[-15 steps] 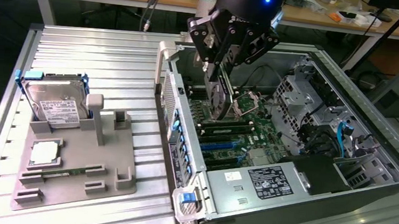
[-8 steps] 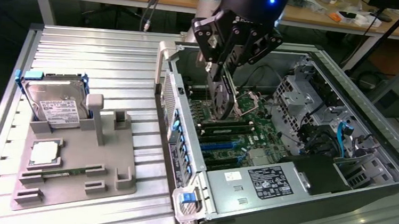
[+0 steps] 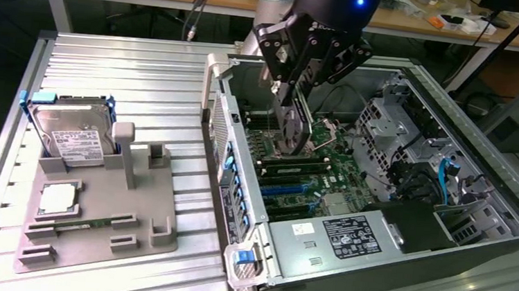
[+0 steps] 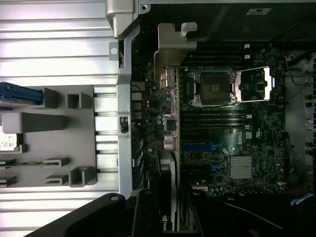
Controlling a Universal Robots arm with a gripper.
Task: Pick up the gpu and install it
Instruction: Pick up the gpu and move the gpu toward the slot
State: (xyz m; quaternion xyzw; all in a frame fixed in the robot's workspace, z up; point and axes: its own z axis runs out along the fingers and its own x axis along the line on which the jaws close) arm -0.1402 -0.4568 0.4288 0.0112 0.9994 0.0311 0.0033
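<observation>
Found the gripper [image 3: 293,101] at upper centre of the exterior view, pinching the gpu [image 3: 296,131] by its top edge. Held the card upright and edge-on over the open computer case [image 3: 220,114], well above the motherboard [image 3: 332,162]; not touching it. Saw in the wrist view its silver bracket [image 4: 172,47] near the case wall. Noted the hard drive [image 3: 74,138] standing in the grey holder [image 3: 97,209] at the exterior view's left, well apart.
</observation>
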